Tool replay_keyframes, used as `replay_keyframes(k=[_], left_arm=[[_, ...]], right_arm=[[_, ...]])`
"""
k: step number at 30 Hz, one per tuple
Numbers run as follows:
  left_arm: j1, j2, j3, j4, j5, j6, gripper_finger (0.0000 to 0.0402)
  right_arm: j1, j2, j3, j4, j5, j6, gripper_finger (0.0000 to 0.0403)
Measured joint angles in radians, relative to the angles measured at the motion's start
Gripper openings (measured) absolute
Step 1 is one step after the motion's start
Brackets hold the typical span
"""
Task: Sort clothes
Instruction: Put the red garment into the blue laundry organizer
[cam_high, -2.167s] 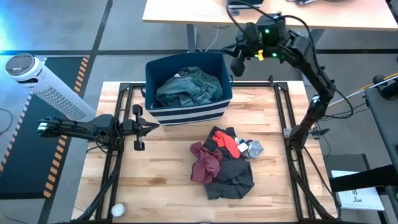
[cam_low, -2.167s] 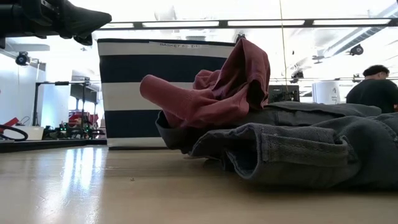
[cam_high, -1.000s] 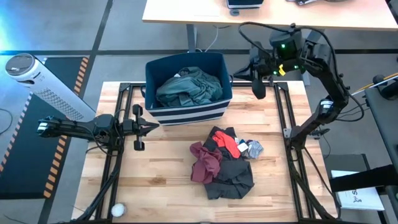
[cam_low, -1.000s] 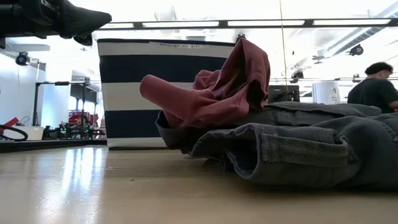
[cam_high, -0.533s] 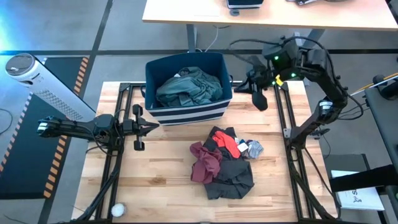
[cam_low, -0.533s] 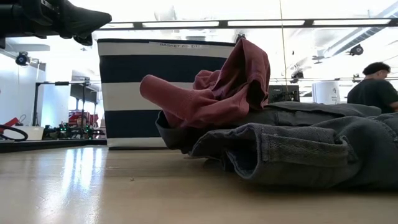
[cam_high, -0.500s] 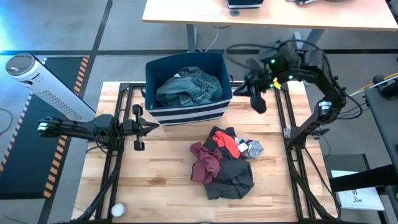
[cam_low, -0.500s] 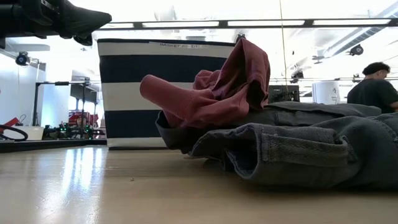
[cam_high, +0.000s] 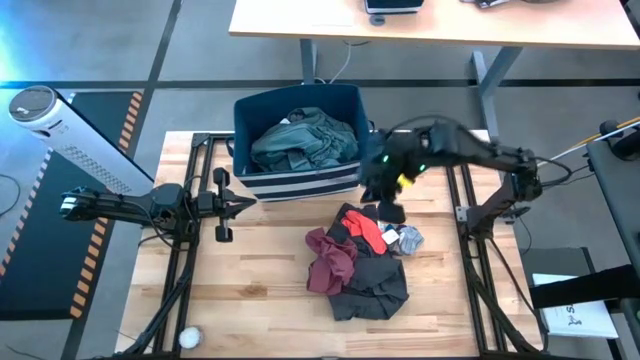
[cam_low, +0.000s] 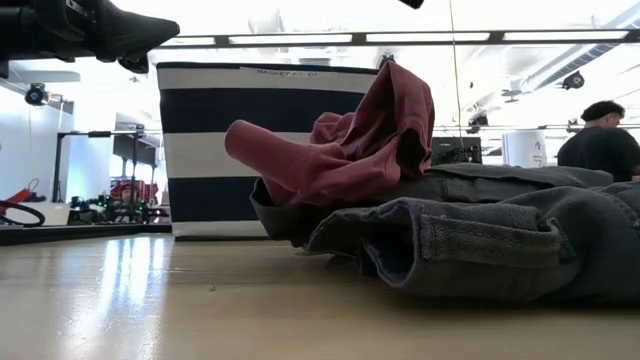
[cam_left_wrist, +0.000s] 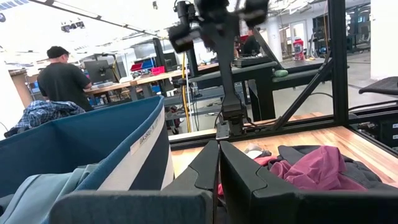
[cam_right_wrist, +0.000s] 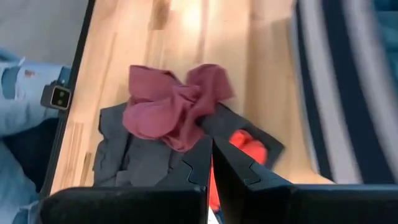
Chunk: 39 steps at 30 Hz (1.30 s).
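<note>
A pile of clothes lies mid-table: a maroon garment (cam_high: 330, 262) (cam_right_wrist: 171, 107) draped over a dark charcoal garment (cam_high: 376, 282) (cam_low: 480, 240), with a red piece (cam_high: 371, 233) (cam_right_wrist: 249, 146) and a small grey piece (cam_high: 409, 240) at its far side. A teal-green garment (cam_high: 305, 141) lies in the navy striped bin (cam_high: 242, 120). My right gripper (cam_high: 388, 208) (cam_right_wrist: 210, 157) hovers shut above the pile's far edge, touching nothing. At the table's left side my left gripper (cam_high: 236, 205) (cam_left_wrist: 218, 163) waits, shut, pointing toward the pile.
The bin stands at the table's far edge, just behind the pile. A white perforated cylinder (cam_high: 75, 140) lies off the left edge and a white ball (cam_high: 188, 337) sits near the front left corner. Black frame rails (cam_high: 470, 250) border the table. A person (cam_low: 598, 140) is in the room beyond.
My right gripper has swung from the table's far right corner beside the bin toward the near left and down, ending above the pile's far edge. The clothes have kept still.
</note>
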Motion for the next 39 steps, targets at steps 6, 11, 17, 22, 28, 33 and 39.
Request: replay_keyframes(k=[6, 11, 17, 22, 28, 33, 39], left_arm=[[0.000, 0.000, 0.000, 0.000, 0.000, 0.000, 0.0000], [0.000, 0.000, 0.000, 0.000, 0.000, 0.000, 0.0000], [0.000, 0.000, 0.000, 0.000, 0.000, -0.003, 0.0000], [0.000, 0.000, 0.000, 0.000, 0.000, -0.003, 0.0000], [0.000, 0.000, 0.000, 0.000, 0.000, -0.003, 0.0000], [0.000, 0.000, 0.000, 0.000, 0.000, -0.004, 0.0000], [0.000, 0.000, 0.000, 0.000, 0.000, -0.004, 0.0000]], right_arm=[[0.104, 0.000, -0.165, 0.167, 0.000, 0.054, 0.0000], [0.189, 0.000, -0.279, 0.321, 0.000, 0.105, 0.0015], [0.258, 0.002, -0.371, 0.463, 0.097, 0.181, 0.0087], [0.279, 0.002, -0.442, 0.515, 0.211, 0.271, 0.0167], [0.277, 0.002, -0.533, 0.626, 0.218, 0.390, 0.0235], [0.278, 0.002, -0.594, 0.722, 0.208, 0.442, 0.0255], [0.275, 0.002, -0.665, 0.783, 0.237, 0.489, 0.0257]])
